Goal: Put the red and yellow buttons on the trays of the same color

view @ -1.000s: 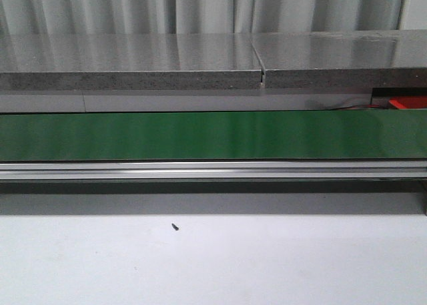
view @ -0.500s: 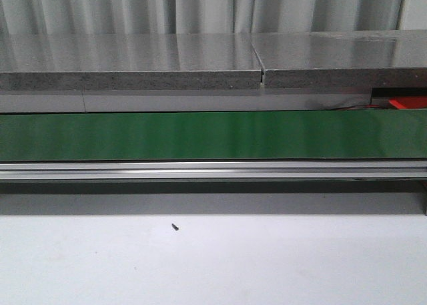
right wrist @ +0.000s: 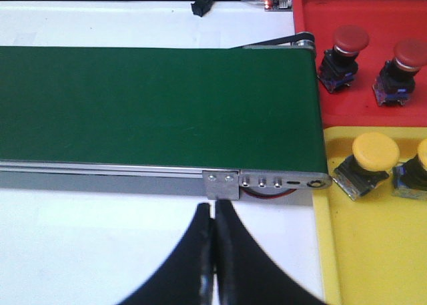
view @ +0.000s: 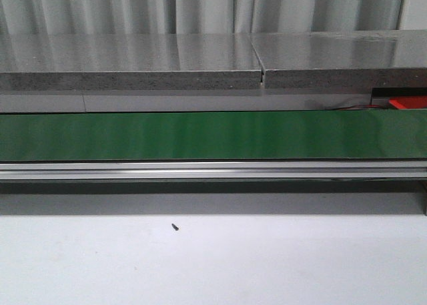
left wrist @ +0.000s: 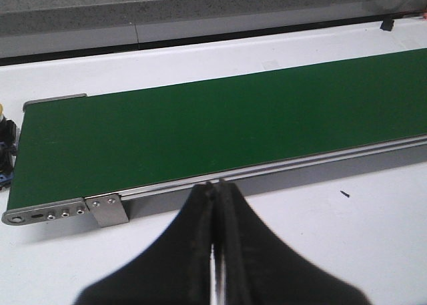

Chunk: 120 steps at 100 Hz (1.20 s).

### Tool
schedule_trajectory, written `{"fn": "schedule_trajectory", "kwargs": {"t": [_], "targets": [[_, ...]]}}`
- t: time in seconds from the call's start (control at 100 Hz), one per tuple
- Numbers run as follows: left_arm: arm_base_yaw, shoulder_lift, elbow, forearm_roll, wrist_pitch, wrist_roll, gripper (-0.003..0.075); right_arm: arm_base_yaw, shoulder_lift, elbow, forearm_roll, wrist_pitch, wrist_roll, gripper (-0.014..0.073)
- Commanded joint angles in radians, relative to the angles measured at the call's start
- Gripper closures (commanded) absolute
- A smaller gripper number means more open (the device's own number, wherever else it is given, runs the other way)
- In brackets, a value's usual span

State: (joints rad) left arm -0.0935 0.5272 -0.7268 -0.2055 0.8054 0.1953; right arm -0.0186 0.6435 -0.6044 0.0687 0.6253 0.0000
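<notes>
— Firstly, any brands, labels or writing?

— I can read none on the green conveyor belt [view: 213, 136], its metal end plates or the buttons.

— Claw states?

— My left gripper [left wrist: 215, 191] is clenched, fingers pressed together with nothing between them, hanging just off the belt's near rail by its left end bracket [left wrist: 107, 209]. My right gripper [right wrist: 213, 215] is likewise clenched on nothing, just short of the right end bracket [right wrist: 221, 183].

— Task items?

— Most sit past the belt's right end. The red tray [right wrist: 313, 11] holds two red buttons [right wrist: 343, 57] and [right wrist: 400, 70]. The yellow tray [right wrist: 333, 251], touching the red tray's near edge, holds two yellow buttons [right wrist: 367, 163] and [right wrist: 415, 170], the second cut off by the frame. At the belt's left end, in the left wrist view, a dark button with a yellow top [left wrist: 5, 145] shows at the frame edge.

— Edges and room?

— The white table [view: 213, 265] in front of the belt carries only a small dark speck [view: 175, 227]. A grey stone ledge [view: 133, 65] runs behind the belt.
</notes>
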Motion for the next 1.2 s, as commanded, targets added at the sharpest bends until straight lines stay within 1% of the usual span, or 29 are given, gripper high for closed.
{"fn": "schedule_trajectory", "kwargs": {"t": [0.0,0.2,0.36,1.19], "targets": [[-0.008,0.006,-0.027,-0.015,-0.073,0.001,0.0739,0.000,-0.055,0.017,-0.010,-0.076,0.000,0.0661],[-0.008,0.006,-0.027,-0.015,-0.073,0.001,0.0739,0.000,-0.182,0.098,-0.010,-0.054,0.000,0.0661],[-0.008,0.006,-0.027,-0.015,-0.073,0.001,0.0739,0.000,-0.241,0.110,-0.011,-0.061,0.000,0.0661],[-0.008,0.006,-0.027,-0.015,-0.073,0.001,0.0739,0.000,-0.244,0.110,0.005,-0.062,0.000,0.0661]]}}
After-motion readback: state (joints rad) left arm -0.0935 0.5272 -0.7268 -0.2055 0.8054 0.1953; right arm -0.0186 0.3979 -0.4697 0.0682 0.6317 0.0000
